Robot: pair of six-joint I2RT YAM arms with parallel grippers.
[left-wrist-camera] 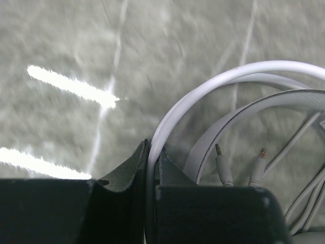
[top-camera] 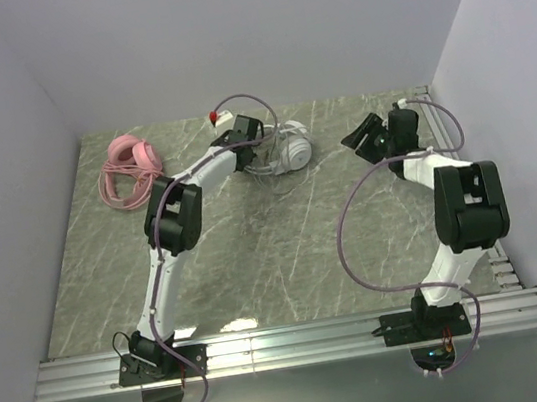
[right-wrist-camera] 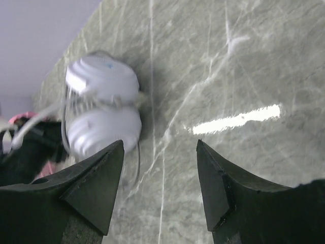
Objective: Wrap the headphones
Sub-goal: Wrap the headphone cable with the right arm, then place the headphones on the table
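White headset [top-camera: 292, 152] lay at the far centre of the table [top-camera: 287, 259], a smooth, grey-green marbled surface with pale veins. Its two rounded, glossy ear cups sat stacked together. Its thin, flat headband curved in an open arc. The left gripper [left-wrist-camera: 152, 152] was clamped on that headband, with the band pinched between its black wedge-shaped fingers. Two slim jack plugs [left-wrist-camera: 222, 165] and strands of thin cable [left-wrist-camera: 292, 145] lay inside the arc, and the right frame edge cut the strands off. The right gripper [right-wrist-camera: 159, 147] hung to the right of the ear cups, jaws spread and holding nothing. The pink headset [top-camera: 130, 169] lay at the far left with its cable looped around it. In the top view the left arm hid part of the white headset. The right wrist view was blurred.
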